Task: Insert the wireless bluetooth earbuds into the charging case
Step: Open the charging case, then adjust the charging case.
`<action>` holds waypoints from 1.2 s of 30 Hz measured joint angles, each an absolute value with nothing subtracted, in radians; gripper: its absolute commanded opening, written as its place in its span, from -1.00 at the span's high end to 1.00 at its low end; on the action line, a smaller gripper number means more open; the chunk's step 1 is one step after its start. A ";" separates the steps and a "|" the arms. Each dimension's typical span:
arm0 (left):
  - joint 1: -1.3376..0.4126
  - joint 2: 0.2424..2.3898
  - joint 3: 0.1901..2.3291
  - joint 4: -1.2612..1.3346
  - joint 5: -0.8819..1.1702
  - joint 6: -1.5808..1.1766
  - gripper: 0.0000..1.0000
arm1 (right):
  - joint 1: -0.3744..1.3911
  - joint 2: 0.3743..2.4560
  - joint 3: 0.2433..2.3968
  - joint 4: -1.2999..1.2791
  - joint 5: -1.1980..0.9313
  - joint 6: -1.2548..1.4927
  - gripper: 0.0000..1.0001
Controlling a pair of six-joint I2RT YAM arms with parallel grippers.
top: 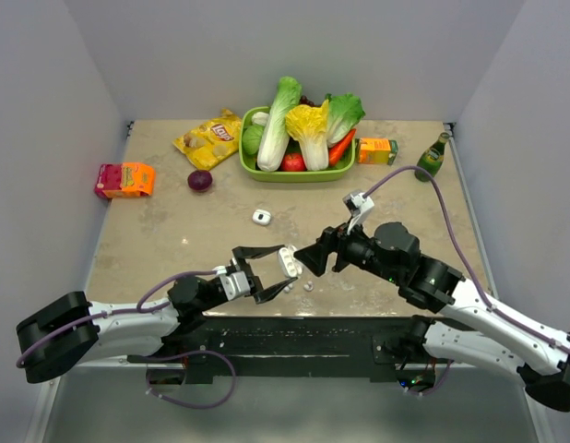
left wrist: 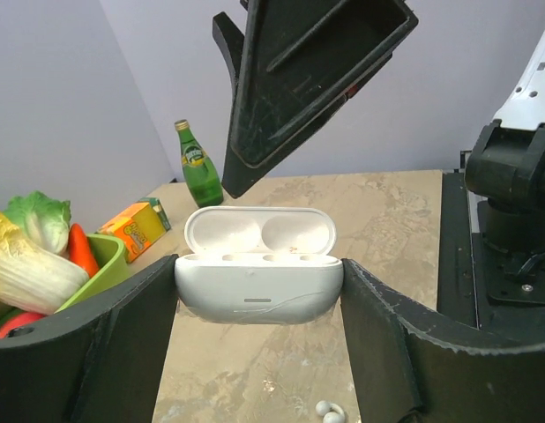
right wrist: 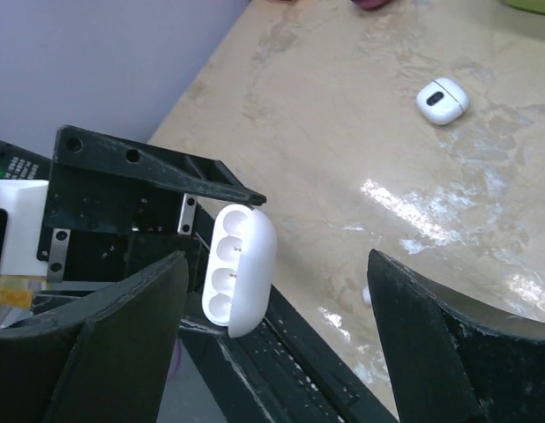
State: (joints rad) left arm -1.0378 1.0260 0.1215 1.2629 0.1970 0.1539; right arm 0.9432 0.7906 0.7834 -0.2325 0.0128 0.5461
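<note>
Looking down on a marbled worktop (top: 174,231), walled on three sides; crowded only along the far edge by a green basket (top: 276,176) of vegetables, with bare room across the middle. Close to the near edge, clamped end to end in the left claw (top: 283,273) and lifted off the surface: the charging case (left wrist: 259,286), lid flipped back, sockets seemingly empty, likely presented for loading. Just beside it, the right claw (top: 317,257), spread wide with nothing held. Below the case, loose near the front edge: the wireless bluetooth earbuds (left wrist: 329,411), little margin there.
</note>
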 measured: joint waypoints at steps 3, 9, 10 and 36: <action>-1.042 1.026 0.121 1.263 0.182 0.160 1.00 | 0.943 0.812 0.774 -0.175 -0.013 0.578 -0.61; -1.045 1.026 0.121 1.263 0.169 0.171 1.00 | 0.943 0.874 0.762 -0.131 -0.046 0.612 -0.40; -1.046 1.026 0.121 1.263 0.167 0.173 1.00 | 0.943 0.880 0.762 -0.129 -0.047 0.614 -0.39; -1.056 0.998 0.121 1.262 0.145 0.187 1.00 | 0.942 0.876 0.732 -0.096 -0.048 0.640 0.28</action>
State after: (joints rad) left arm -1.0565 0.9981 0.1215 1.2617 0.1448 0.1875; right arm 0.9421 0.8757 0.7322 -0.0963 -0.0479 0.6395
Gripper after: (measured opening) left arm 0.739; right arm 0.388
